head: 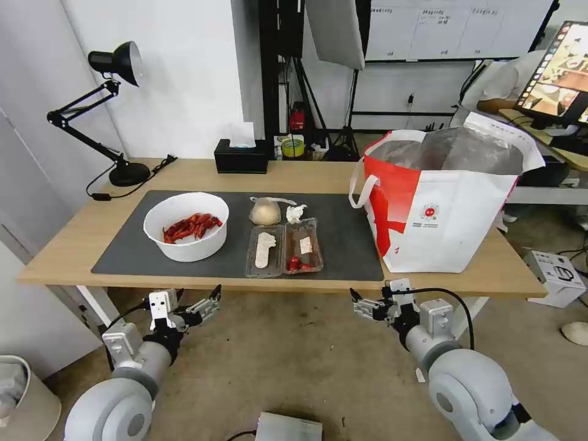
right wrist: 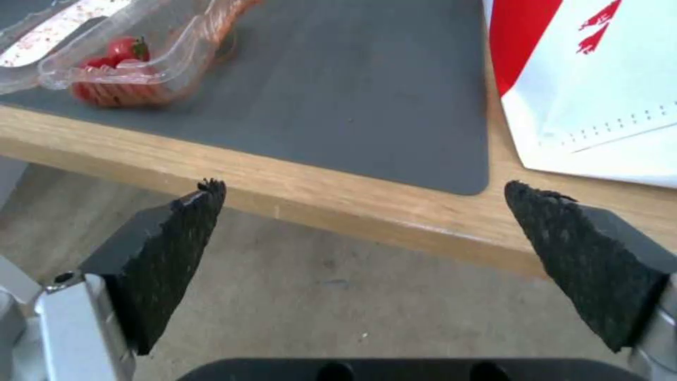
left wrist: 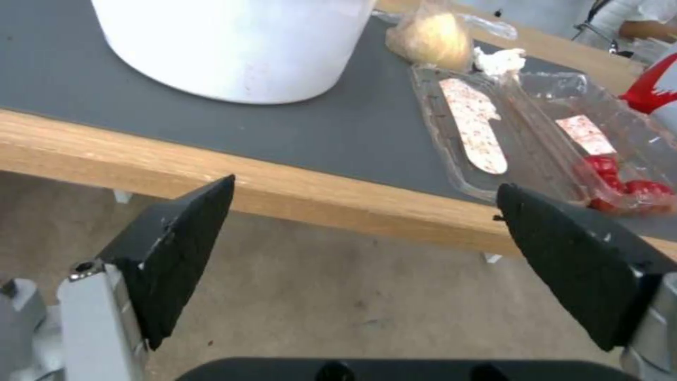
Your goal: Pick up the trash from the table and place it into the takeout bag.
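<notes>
On the table (head: 67, 251), the dark grey mat (head: 128, 254) carries the trash: a white bowl (head: 187, 239) of red crayfish shells, a clear hinged box (head: 283, 248) with scraps, a knotted bag (head: 265, 212) and a crumpled tissue (head: 295, 213). The takeout bag (head: 447, 214) stands upright at the table's right end, mouth open. My left gripper (head: 199, 298) hangs open below the front edge, in front of the bowl (left wrist: 240, 47) and box (left wrist: 536, 137). My right gripper (head: 369, 300) is open too, below the edge between the box (right wrist: 134, 53) and takeout bag (right wrist: 600, 79).
A black desk lamp (head: 116, 110) stands at the table's back left and a black tissue box (head: 241, 156) at the back middle. A second desk with a monitor (head: 560, 73) is behind the bag. A pale bin (head: 24, 398) sits on the floor at left.
</notes>
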